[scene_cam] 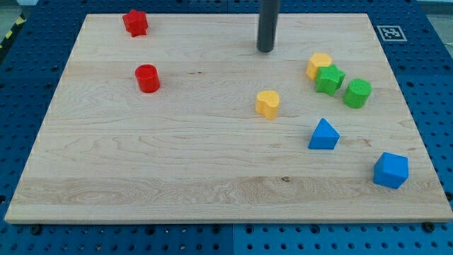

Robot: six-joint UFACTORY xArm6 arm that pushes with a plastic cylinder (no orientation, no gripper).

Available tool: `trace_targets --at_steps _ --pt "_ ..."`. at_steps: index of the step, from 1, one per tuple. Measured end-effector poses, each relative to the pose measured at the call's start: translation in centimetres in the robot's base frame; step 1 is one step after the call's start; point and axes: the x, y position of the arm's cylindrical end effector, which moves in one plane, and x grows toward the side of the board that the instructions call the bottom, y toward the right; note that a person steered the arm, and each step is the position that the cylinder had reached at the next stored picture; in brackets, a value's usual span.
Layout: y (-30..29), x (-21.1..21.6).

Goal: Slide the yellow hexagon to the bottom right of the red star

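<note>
So my tip (265,50) is moving near the top middle of the wooden board (212,177), touching nothing, and it's just a bare rod with no jaws to open or hold stuff. The yellow hexagon block (319,65) sits off to its right, slightly lower, touching a green star-ish block (330,79). The red star block (134,23) is way over at the top left.

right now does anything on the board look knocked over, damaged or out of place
Nothing stands out. All eight blocks sit flat on the wooden board, none tipped or off the edge. My tip is clear of every block, toward the view's top.
</note>
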Motion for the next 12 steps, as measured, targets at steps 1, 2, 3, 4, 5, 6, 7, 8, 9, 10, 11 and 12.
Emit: trace_targets --at_steps 1,2,3,4,5,6,7,8,9,10,11,12 --pt "8.4 0.0" --pt "12.4 4.6" --pt "11.9 7.4" --pt "7.8 7.4" --pt "3.5 7.3" --pt "0.5 7.1" --pt "-1.9 5.8" --pt "-3.6 4.8" --pt "-5.4 4.1" --pt "-7.6 3.2" --pt "-10.0 2.7" --pt "-12.2 2.7"
